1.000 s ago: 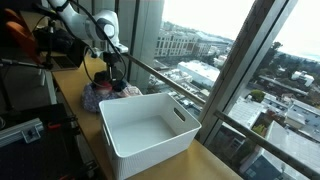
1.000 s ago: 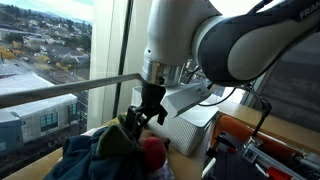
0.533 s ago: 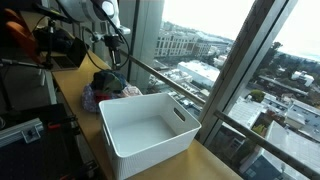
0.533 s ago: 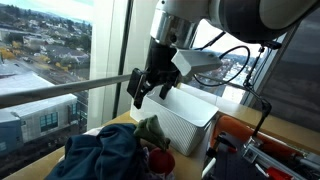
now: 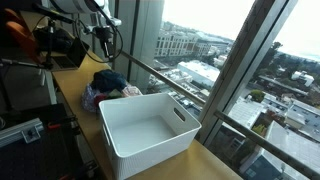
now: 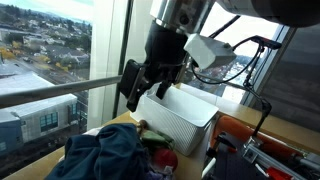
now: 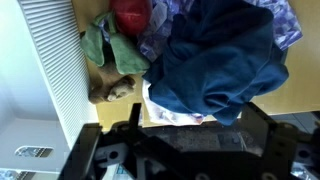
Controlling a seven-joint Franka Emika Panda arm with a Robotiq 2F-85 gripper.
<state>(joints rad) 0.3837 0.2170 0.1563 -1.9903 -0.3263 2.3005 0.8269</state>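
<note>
A heap of clothes lies on the wooden ledge by the window, with a dark blue garment (image 7: 215, 60) on top. The wrist view also shows a red piece (image 7: 130, 12), a green cloth (image 7: 105, 45) and a small brown item (image 7: 112, 90) beside it. My gripper (image 6: 141, 92) hangs open and empty above the heap (image 6: 105, 155), clear of the fabric. In the wrist view its two dark fingers (image 7: 254, 112) stand wide apart at the bottom of the picture. The gripper (image 5: 104, 36) sits low over the clothes (image 5: 108, 86).
A white slotted basket (image 5: 150, 150) stands empty right next to the heap, its ribbed wall (image 7: 50, 70) along one side of the clothes. A metal rail and window glass (image 6: 60, 90) run behind the ledge. Dark and orange equipment (image 6: 265, 150) sits on the room side.
The gripper has risen from the clothes heap, where its fingers were down in the fabric, to just above it. It came up open and empty; the clothes stayed on the ledge.
</note>
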